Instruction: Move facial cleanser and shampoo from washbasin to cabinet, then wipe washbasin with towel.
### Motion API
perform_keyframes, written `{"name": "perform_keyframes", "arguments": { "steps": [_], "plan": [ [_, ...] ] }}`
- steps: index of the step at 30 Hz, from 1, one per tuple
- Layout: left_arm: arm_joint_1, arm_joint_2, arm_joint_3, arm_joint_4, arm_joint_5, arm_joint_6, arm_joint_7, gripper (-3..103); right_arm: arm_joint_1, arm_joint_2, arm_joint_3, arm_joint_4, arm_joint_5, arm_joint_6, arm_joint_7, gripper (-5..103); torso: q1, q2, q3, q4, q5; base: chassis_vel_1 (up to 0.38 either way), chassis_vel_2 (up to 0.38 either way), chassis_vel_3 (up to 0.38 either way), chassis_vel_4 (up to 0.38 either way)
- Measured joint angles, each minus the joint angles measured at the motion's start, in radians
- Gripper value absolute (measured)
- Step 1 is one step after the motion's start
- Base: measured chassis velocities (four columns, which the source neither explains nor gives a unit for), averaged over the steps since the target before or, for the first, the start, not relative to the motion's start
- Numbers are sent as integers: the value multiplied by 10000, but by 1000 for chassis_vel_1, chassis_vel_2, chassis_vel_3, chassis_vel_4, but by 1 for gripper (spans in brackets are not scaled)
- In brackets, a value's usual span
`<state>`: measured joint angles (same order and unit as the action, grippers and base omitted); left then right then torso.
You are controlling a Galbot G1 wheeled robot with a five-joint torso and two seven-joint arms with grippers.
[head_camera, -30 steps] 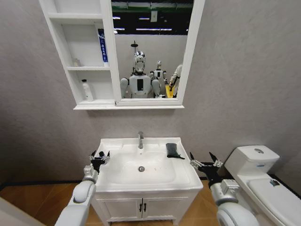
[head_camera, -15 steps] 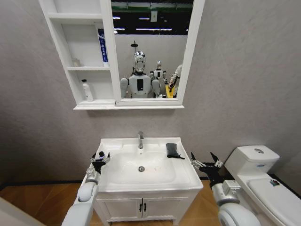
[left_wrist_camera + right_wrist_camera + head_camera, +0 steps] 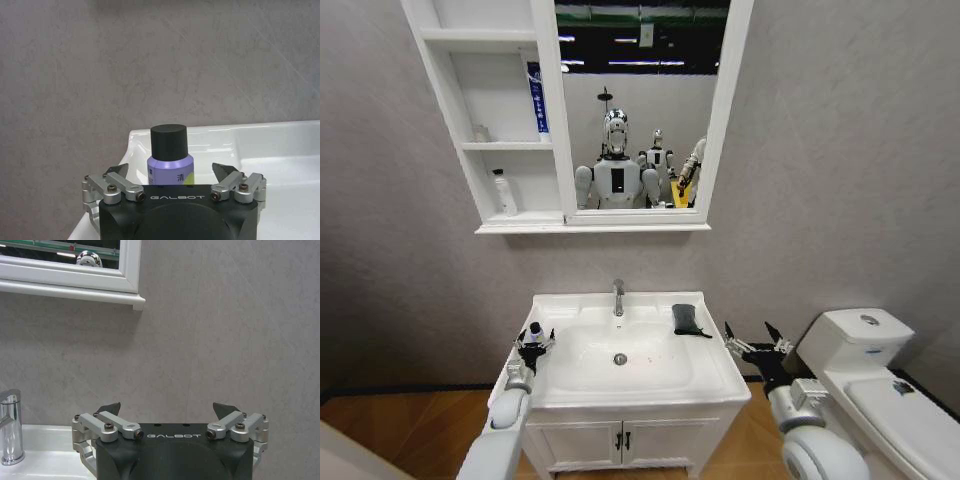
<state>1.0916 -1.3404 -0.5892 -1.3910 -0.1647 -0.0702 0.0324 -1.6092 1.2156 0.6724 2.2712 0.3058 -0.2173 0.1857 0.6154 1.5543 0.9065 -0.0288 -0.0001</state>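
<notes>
The wall is a matt grey, faintly mottled, and against it hangs the cabinet (image 3: 505, 150): white, square-edged, three open shelves joined to a white-framed mirror (image 3: 640, 110). A tall blue-and-white tube (image 3: 535, 98) stands on the middle shelf and a small white bottle (image 3: 504, 192) on the lowest, so part of the moving looks done already.

Below sits the washbasin (image 3: 705, 365), a glossy white rectangular top with an oval bowl and a chrome tap (image 3: 618, 297) at the back. Beside it, off to the right, is a white toilet (image 3: 880, 380).

The right gripper (image 3: 756, 346) hangs between washbasin and toilet, just off the basin's right edge, its metal fingers spread wide and holding nothing.

The left gripper (image 3: 531, 340) is at the basin's left rim, and the wrist view shows its jaws apart on either side of a short round bottle (image 3: 169, 160), lilac plastic with a smooth black cap. The fingertips (image 3: 223, 172) flank it without touching. The step in hand appears to be picking up this last bottle; the next move calls for the jaws to close squarely on its body, below the cap, then a lift up to a free shelf.

The towel (image 3: 687, 319), a small dark folded cloth, lies on the basin's back right corner, untouched
</notes>
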Motion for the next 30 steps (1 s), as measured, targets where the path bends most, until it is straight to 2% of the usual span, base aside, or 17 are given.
{"name": "perform_keyframes", "arguments": {
  "steps": [1, 2, 5, 6, 8, 9, 11, 12, 14, 18, 23, 28, 30],
  "plan": [
    [22, 13, -1, -34, 13, 16, 1, 91, 7, 14, -11, -9, -5, 0, -1, 100, 0, 0, 0, 0, 0, 0, 0, 0, 0],
    [22, 13, -1, -34, 13, 16, 1, 91, 7, 14, -11, -9, -5, 0, -1, 100, 0, 0, 0, 0, 0, 0, 0, 0, 0],
    [122, 28, -6, -152, 18, 24, 16, 75, 19, 29, -30, -29, -18, 0, -1, 100, 0, 0, 0, 1, -1, 0, 0, 0, 0],
    [122, 28, -6, -152, 18, 24, 16, 75, 19, 29, -30, -29, -18, 0, -1, 100, 0, 0, 0, 1, -1, 0, 0, 0, 0],
    [131, 40, -11, -208, 14, 36, 35, 64, 36, 25, -35, -50, -35, -1, 0, 100, 0, 0, 1, 2, -2, 0, 0, 0, 0],
    [131, 40, -11, -208, 14, 36, 35, 64, 36, 25, -35, -50, -35, -1, 0, 100, 0, 0, 1, 2, -2, 0, 0, 0, 0],
    [111, 97, 11, -385, -3, 180, 76, 53, 68, 11, -44, -52, -44, -23, 8, 100, 0, 0, 1, 2, -2, 0, 0, 0, 0],
    [111, 97, 11, -385, -3, 180, 76, 53, 68, 11, -44, -52, -44, -23, 8, 100, 0, 0, 1, 2, -2, 0, 0, 0, 0],
    [83, 194, 60, -584, -85, 371, 84, 43, 112, -5, -58, -52, -46, -61, 27, 100, 0, 0, 0, 1, -2, 0, 0, 0, 0],
    [72, 384, 125, -803, -226, 686, 87, 43, 172, 3, -91, -52, -46, -126, 47, 100, 0, 0, 1, 1, 1, 0, 0, 0, 0],
    [99, 500, 163, -893, -319, 802, 113, 43, 187, 61, -114, -75, -63, -150, 66, 100, 0, 0, 1, 1, 0, 0, 0, 0, 0],
    [167, 770, 177, -1452, -739, 1224, 23, 43, 177, 87, -109, -87, -91, -158, 81, 100, 0, 0, 1, 0, -1, 0, 0, 0, 0],
    [354, 1401, 224, -2544, -1495, 1968, -418, 43, 228, 81, -107, -66, -95, -258, 141, 100, 0, 0, 1, -1, -1, 0, 0, 0, 0]
  ]
}}
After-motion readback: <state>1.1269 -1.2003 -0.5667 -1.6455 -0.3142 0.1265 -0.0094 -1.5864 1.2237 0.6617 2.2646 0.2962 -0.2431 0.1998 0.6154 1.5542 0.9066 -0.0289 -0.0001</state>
